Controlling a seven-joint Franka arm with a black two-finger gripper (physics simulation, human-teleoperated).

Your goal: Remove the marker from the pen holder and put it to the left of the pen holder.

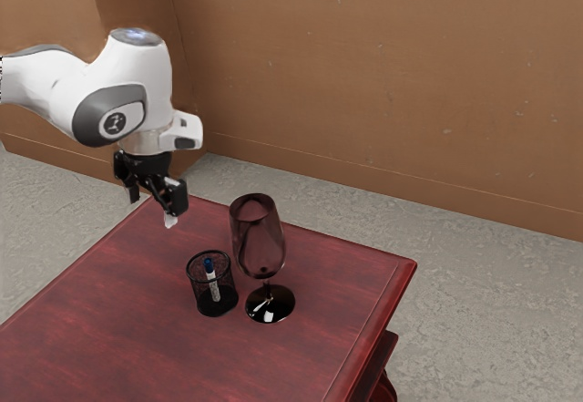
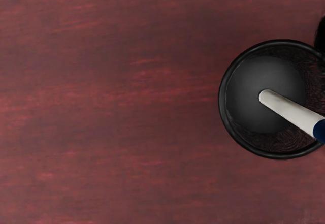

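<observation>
Marker (image 1: 214,285) leans inside the pen holder (image 1: 219,308), beside the wine glass (image 1: 259,240), while the fingers (image 1: 176,201) hang spread apart.

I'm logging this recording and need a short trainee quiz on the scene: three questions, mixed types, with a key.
1. True or false: the marker is inside the pen holder.
2. Which object stands beside the pen holder?
(a) a mug
(b) a stemmed glass
(c) a bowl
3. Fill in: above the table, the two fingers of the gripper stand ____, with nothing between them.

Key: 1 true; 2 b; 3 apart
</observation>
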